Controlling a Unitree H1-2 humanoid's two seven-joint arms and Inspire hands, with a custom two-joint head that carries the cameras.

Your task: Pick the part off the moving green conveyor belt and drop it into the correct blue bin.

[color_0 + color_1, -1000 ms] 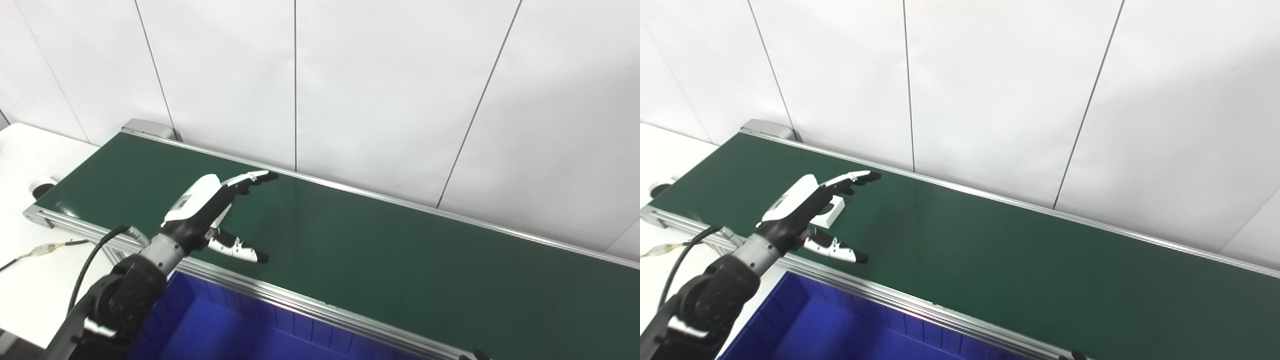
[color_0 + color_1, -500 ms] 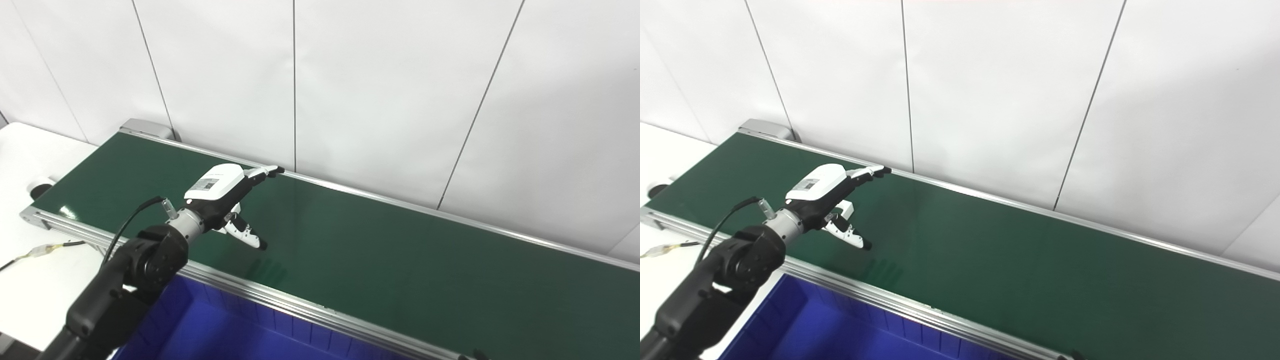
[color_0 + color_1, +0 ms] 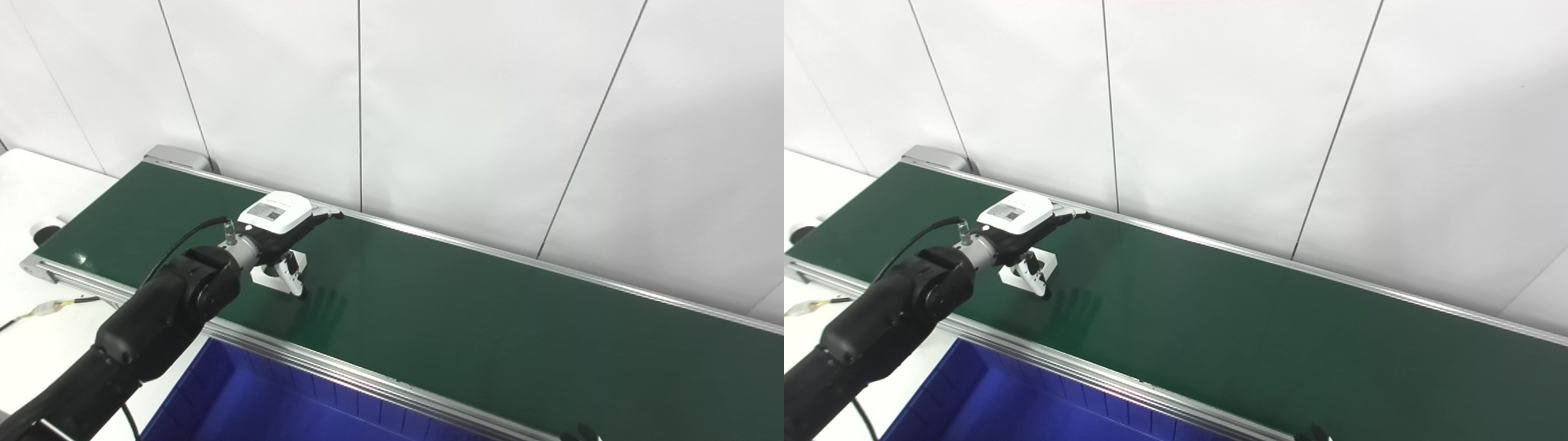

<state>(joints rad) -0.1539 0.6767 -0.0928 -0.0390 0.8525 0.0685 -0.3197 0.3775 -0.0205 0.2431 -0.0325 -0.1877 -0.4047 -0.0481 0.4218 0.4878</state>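
Here the left hand [image 3: 277, 228], fingers apart and holding nothing, hovers palm-down over the white square part [image 3: 1028, 271] on the green conveyor belt [image 3: 490, 318]; close only once thumb and fingers bracket it.

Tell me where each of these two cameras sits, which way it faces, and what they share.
Left eye view: on the head, left of its twin, facing down and forward at the green conveyor belt; shows the left hand and its arm over the white part.
Right eye view: on the head, slightly rightward, same direction; same arm and hand, shifted left in the picture.
Shared: belt, part, blue bin, white wall. The right hand's fingertips appear in both, at the bottom edge.
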